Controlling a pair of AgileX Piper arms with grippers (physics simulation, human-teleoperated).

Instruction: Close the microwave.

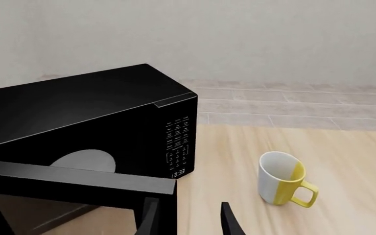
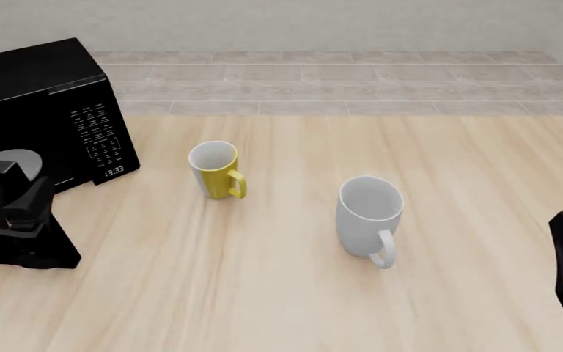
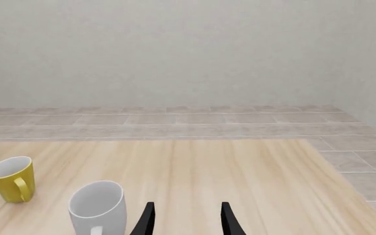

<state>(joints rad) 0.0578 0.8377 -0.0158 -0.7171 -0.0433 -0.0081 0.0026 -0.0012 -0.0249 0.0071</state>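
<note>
Left claw (image 1: 189, 219) at near left of tabletop (image 2: 360, 293), fingers parted with empty space between, one dark fingertip (image 1: 149, 215) just beside the free edge of the door (image 1: 77, 183); contact not discernible. Right claw (image 3: 185, 218) at near right, well apart from everything, fingers likewise spread and holding nothing.

Microwave (image 2: 42, 95) at far left of tabletop: glossy black box, white-marked keypad (image 2: 99, 132) on its right front, small clock display (image 2: 113, 171) reading 13:33 at the bottom of the panel. Door swung open toward the near side, cavity exposed, pale round turntable (image 1: 83, 160) visible inside behind the door's upper edge. Window of the door showing tabletop through it.

Yellow mug (image 2: 215, 170) upright just right of the microwave, white on one side in the left wrist view, handle toward the near right. White mug (image 2: 369, 214) upright near the tabletop's centre, nearer and to the right of the yellow one, handle toward the near side.

Pale wall and tiled floor beyond the far edge.
</note>
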